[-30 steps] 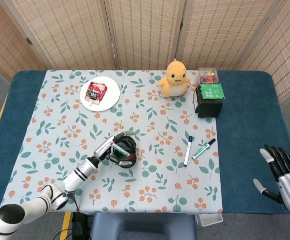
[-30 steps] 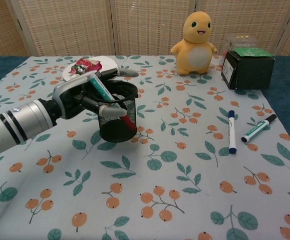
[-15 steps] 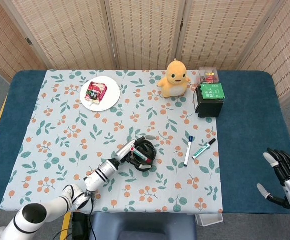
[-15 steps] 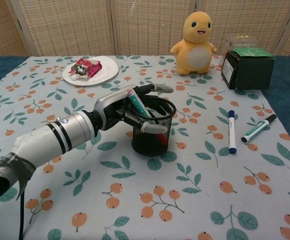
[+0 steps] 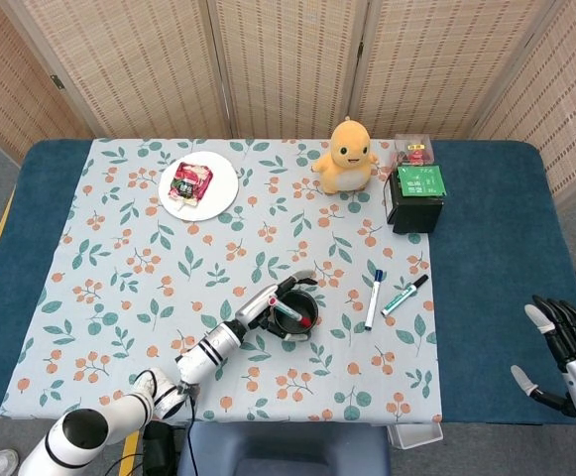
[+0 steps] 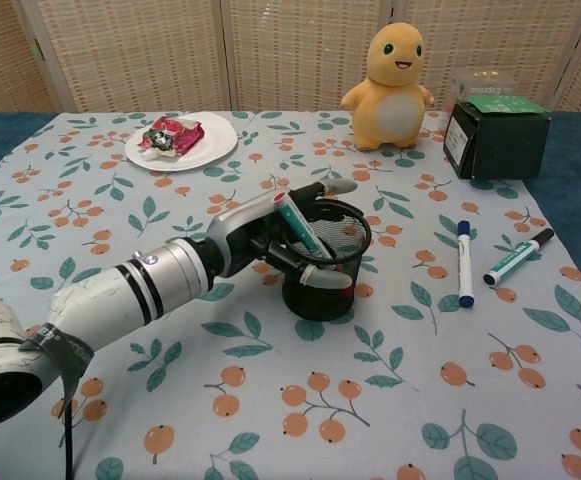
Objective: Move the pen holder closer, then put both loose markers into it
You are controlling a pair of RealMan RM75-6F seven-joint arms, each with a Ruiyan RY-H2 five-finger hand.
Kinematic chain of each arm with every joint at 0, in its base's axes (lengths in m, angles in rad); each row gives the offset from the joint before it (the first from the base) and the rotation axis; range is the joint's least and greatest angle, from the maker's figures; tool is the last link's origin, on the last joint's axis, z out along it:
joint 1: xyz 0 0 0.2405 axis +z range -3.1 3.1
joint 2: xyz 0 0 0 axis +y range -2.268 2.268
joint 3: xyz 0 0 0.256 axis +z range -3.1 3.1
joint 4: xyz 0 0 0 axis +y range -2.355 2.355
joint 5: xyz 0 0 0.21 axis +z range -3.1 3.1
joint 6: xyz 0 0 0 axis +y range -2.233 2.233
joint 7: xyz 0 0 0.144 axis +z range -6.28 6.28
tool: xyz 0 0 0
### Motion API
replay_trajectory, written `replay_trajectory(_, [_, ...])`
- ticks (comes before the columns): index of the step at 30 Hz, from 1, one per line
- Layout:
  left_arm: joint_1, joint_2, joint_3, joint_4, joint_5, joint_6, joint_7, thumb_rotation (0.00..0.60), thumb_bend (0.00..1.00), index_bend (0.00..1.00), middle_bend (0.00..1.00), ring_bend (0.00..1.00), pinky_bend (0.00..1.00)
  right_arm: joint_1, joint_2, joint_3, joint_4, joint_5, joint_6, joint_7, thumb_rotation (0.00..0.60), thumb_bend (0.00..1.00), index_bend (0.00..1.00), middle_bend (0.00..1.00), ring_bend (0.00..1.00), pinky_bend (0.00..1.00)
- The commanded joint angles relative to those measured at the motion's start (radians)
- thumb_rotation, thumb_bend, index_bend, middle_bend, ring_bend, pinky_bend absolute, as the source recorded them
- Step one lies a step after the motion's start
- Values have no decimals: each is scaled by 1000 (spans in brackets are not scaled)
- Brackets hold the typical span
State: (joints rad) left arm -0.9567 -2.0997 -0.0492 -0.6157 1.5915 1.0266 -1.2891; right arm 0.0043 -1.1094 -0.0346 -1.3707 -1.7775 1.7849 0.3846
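The black mesh pen holder (image 5: 296, 313) (image 6: 327, 268) stands upright on the floral cloth with a red-ended white-and-green marker inside. My left hand (image 5: 273, 305) (image 6: 270, 228) grips its rim and near side. To its right lie two loose markers: a blue-capped one (image 5: 372, 298) (image 6: 464, 262) and a green-and-black one (image 5: 404, 295) (image 6: 516, 256). My right hand (image 5: 563, 352) hangs open off the table's right edge, holding nothing; the chest view does not show it.
An orange plush toy (image 5: 347, 155) (image 6: 396, 73) and a black box with a green lid (image 5: 414, 196) (image 6: 497, 134) sit at the back right. A white plate (image 5: 198, 185) (image 6: 181, 140) with a wrapped snack is at the back left.
My left hand has carried the pen holder rightward above the cloth, toward the loose markers, and set it down. The right hand has barely moved at the table's edge.
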Motion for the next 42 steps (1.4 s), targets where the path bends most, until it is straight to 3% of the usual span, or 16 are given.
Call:
replay_trajectory(1, [4,15,1,-20,2,12,-4,600,52,0,0,0,218,0,0,-1,1,-2,0,0,600,315,0,0,0,0])
replay_trajectory(6, [18,55,-4,-81,0,44,19,600,53,0,0,0,207,-3,-1,-1,1,-6,7,-4,600,319,0,0,0,0])
replay_trajectory(12, [65,181,9,-242,8,105,140,600,52,0,0,0,204,-3,-3,-1,3,-7,8,-9,600,320,0,0,0,0])
replay_trajectory(16, [137,341,53,-415,17,158,269,600,52,0,0,0,203,-3,-5,-3,1,-13,9,-15,600,319,0,0,0,0])
replay_trajectory(24, [358,742,203,-738,33,326,569,600,52,0,0,0,203,8,-15,-8,-16,-25,-19,-65,600,319,0,0,0,0])
replay_trajectory(28, [479,840,248,-759,22,435,651,600,52,0,0,0,202,24,-24,-9,-31,-19,-64,-102,600,319,0,0,0,0])
replay_trajectory(32, [588,851,258,-702,-12,511,715,600,52,0,0,0,202,43,-34,-4,-45,2,-119,-141,600,319,0,0,0,0])
replay_trajectory(37, [671,817,225,-602,-49,562,801,600,53,0,0,0,201,93,-44,-2,-58,27,-231,-172,600,319,0,0,0,0])
replay_trajectory(42, [702,821,174,-611,-63,598,855,600,53,0,0,0,200,191,-13,7,-66,-4,-348,-192,600,307,10,0,0,0])
